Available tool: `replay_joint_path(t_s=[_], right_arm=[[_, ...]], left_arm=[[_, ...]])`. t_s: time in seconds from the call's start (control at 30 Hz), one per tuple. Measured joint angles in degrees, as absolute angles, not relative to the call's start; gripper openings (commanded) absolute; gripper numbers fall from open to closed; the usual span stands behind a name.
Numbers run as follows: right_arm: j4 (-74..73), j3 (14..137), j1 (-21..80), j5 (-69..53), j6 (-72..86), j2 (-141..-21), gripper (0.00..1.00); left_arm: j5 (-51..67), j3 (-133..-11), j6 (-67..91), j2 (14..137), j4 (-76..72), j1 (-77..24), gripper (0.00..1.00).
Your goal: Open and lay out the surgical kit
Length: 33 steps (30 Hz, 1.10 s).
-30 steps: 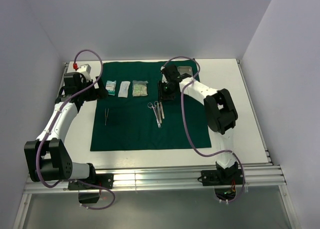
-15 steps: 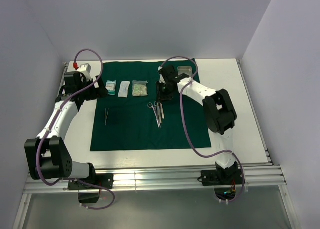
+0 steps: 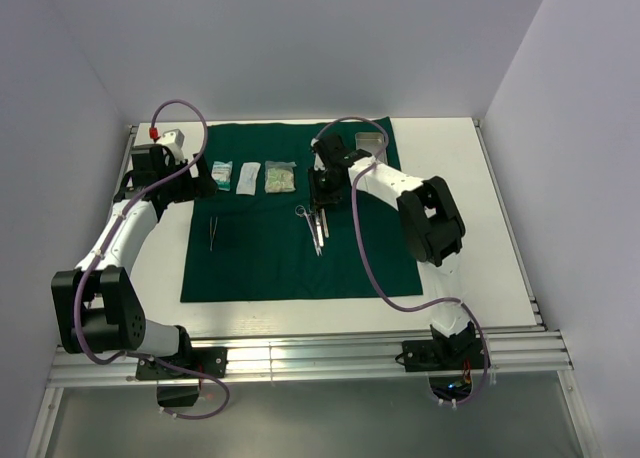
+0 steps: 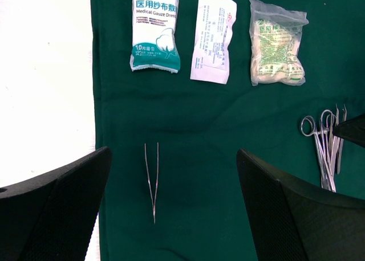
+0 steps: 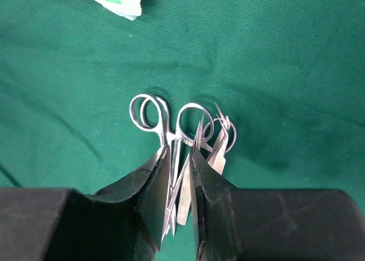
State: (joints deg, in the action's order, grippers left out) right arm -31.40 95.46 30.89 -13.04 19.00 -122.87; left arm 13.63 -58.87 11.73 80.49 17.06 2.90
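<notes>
Apparently steel ring-handled clamps (image 5: 171, 137) on creased cloth (image 5: 285, 56)

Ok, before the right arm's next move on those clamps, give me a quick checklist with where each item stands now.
1. Green cloth spread flat: ok.
2. Three packets in a row, apart: ok.
3. Tweezers lying alone on the cloth: ok.
4. Clamps separated: not ok, they are bunched and overlapping.
5. Right claw straddling the bunch: ok.
6. Right claw's grip firm: cannot tell.
</notes>
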Motion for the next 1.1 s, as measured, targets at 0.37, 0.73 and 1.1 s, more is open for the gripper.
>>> replay_joint_path(t_s=[0.37, 0.73, 1.1], right_arm=[[-31.8, 96.1, 31.0, -11.6, 19.0, -123.2, 0.33], [-31.9, 96.2, 31.0, -11.2, 18.8, -123.8, 0.33], [-32.4, 96.5, 31.0, -11.3, 18.5, -125.2, 0.29]], left_arm=[[13.6, -58.9, 11.7, 80.6, 17.0, 2.9, 0.95], [13.7, -58.9, 11.9, 81.5, 17.1, 2.9, 0.95], [13.7, -58.9, 11.9, 82.4, 17.0, 2.9, 0.94]])
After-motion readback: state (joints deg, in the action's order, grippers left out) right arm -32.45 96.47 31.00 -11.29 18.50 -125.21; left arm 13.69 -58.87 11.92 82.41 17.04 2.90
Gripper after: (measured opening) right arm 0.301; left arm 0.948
